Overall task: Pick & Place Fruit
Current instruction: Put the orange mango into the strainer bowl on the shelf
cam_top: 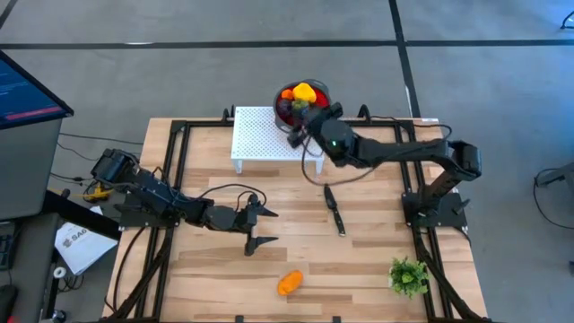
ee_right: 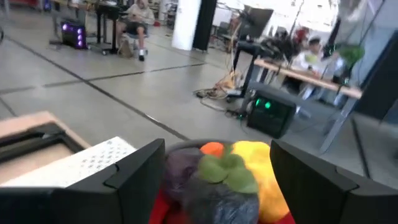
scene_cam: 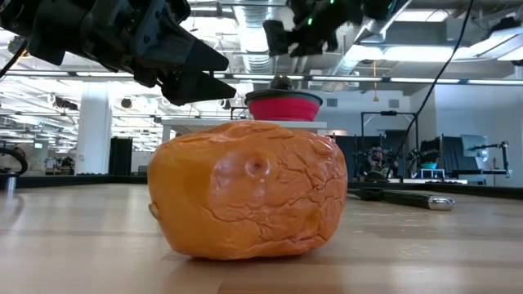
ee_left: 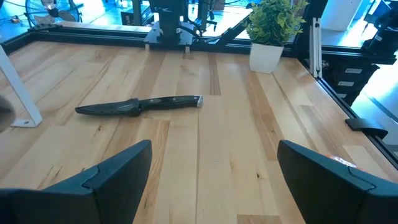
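A red bowl [cam_top: 285, 92] stands at the far right corner of a white perforated stand [cam_top: 260, 135]. It holds a pile of toy fruit [ee_right: 249, 171]: yellow, orange, dark purple, and a blackish one with a green top. One orange fruit [cam_top: 289, 283] lies alone on the table near the near edge, filling the low view [scene_cam: 249, 188]. My right gripper [cam_top: 303, 121] is open and hovers over the bowl, its fingers on either side of the pile [ee_right: 216, 149]. My left gripper [cam_top: 262, 226] is open and hangs above the left middle of the table [ee_left: 214, 146], pointing toward the right edge.
A black-handled knife [cam_top: 334, 209] lies on the table between the arms, also seen in the left wrist view [ee_left: 140, 106]. A green plant sprig in a white pot [cam_top: 408, 275] stands at the near right corner. Black frame rails run along the table's sides.
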{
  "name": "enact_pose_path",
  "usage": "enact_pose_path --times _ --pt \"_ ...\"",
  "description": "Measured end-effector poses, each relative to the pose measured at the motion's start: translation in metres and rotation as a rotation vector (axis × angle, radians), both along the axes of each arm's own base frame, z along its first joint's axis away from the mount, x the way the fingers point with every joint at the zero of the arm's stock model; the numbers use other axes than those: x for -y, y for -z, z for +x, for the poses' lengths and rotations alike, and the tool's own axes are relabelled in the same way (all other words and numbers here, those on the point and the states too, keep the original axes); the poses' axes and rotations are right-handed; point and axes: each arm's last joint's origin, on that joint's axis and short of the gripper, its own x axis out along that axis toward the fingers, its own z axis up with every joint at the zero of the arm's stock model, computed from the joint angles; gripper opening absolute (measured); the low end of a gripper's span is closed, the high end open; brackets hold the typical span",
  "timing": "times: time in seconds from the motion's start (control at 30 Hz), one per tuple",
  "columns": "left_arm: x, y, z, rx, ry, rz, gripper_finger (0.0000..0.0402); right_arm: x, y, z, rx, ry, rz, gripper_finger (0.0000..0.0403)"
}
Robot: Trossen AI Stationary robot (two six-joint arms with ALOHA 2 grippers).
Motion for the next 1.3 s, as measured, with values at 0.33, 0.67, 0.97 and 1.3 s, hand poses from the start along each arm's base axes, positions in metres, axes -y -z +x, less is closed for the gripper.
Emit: enact_pose_path --times 0.33,0.67,0.97,1.3 --pt "0.001 0.001 -0.001 -0.005 -0.002 -0.024 0.0341 -0.143 -0.005 -0.027 -0.267 -0.421 0.043 0.0284" --pt "-0.002 0.010 -0.008 -0.036 -0.008 -0.019 0.0341 -0.276 0.045 -0.051 -0.343 -1.104 0.512 0.0284" --pt "-0.003 0.008 -0.007 -0.016 -0.020 -0.025 0.0341 -0.302 0.112 -0.030 -0.468 -1.086 0.656 0.0302" --pt "-0.003 0.007 -0.006 -0.004 -0.020 -0.029 0.0341 -0.281 0.158 -0.004 -0.688 -1.255 0.450 0.0385"
